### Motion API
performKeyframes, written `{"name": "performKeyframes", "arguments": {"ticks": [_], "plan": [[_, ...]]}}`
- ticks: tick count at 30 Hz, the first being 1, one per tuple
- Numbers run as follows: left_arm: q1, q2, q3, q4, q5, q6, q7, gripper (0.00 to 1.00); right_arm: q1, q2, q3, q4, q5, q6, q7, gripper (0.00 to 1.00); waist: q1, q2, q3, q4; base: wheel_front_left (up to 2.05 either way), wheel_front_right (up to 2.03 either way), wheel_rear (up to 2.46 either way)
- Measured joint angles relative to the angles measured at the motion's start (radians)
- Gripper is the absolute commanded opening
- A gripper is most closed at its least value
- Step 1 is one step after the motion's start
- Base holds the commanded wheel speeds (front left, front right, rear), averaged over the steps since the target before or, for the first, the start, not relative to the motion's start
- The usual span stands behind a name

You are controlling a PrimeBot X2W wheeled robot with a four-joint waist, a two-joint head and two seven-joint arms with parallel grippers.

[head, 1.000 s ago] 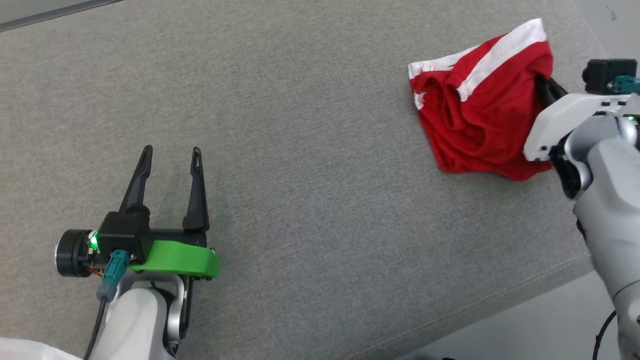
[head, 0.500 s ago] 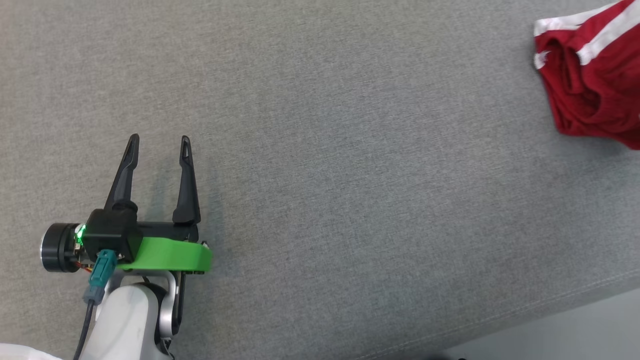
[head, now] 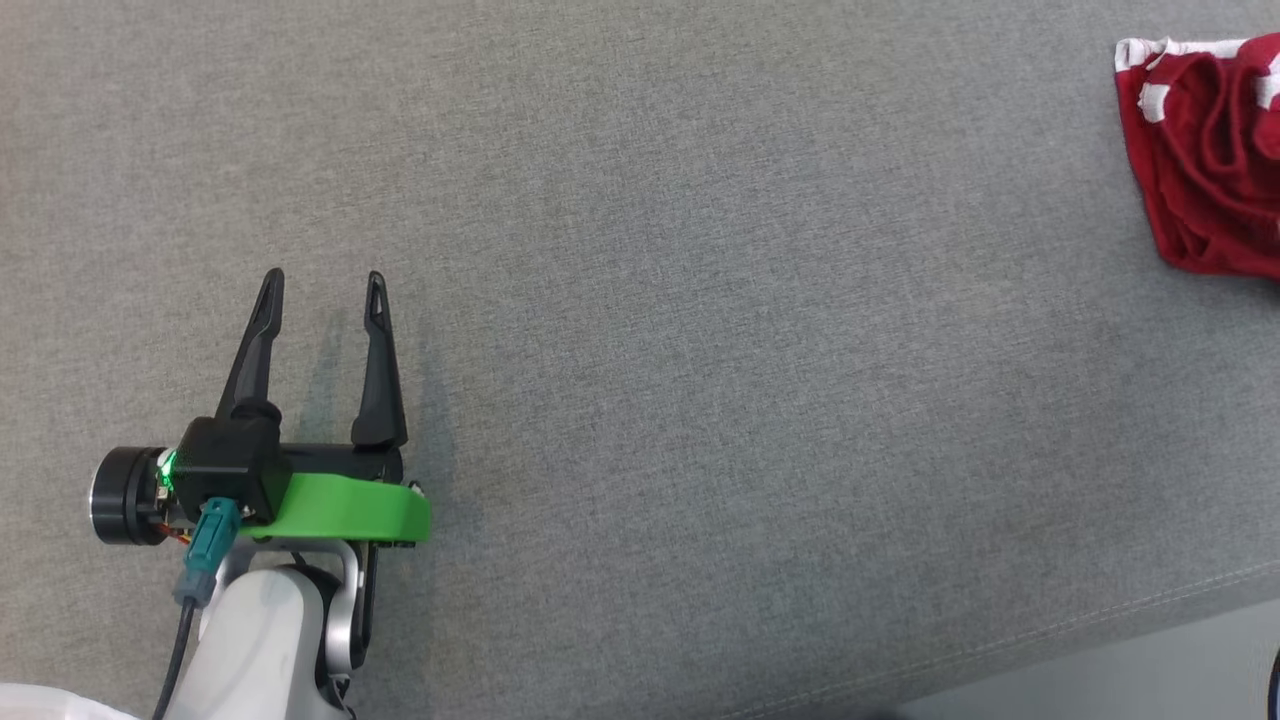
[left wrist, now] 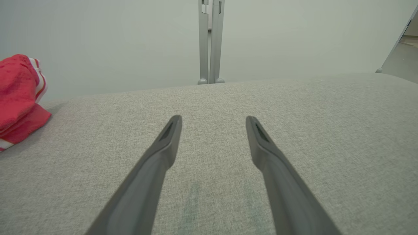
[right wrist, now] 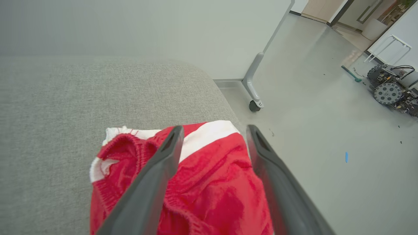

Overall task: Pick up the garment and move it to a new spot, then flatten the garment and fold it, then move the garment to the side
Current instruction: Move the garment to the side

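The garment, red with white stripes, lies crumpled on the grey surface, at its far right corner and close to its rounded edge. The left gripper is above the near left part of the surface, well apart from the garment. Its jaws stand wide and hold nothing. In the right wrist view, the right gripper is above the right corner of the surface. Its jaws are spread wide over the garment and are not closed on the cloth.
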Motion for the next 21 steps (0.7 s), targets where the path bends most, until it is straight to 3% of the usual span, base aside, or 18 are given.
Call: {"name": "performKeyframes", "arguments": {"ticks": [10,21], "plan": [[-0.023,-0.025,0.013,0.076,-0.045,-0.007,-0.038,1.0,-0.007,0.115,0.085,-0.06,-0.026,0.0,-0.021,1.0,0.0,0.0,-0.059,-0.006,0.0,0.0,0.0],[-0.008,-0.074,0.057,0.211,-0.088,-0.01,-0.065,1.0,0.155,0.228,0.23,-0.231,0.126,0.0,-0.026,1.0,0.0,0.0,-0.199,0.023,0.0,0.0,0.0]]}}
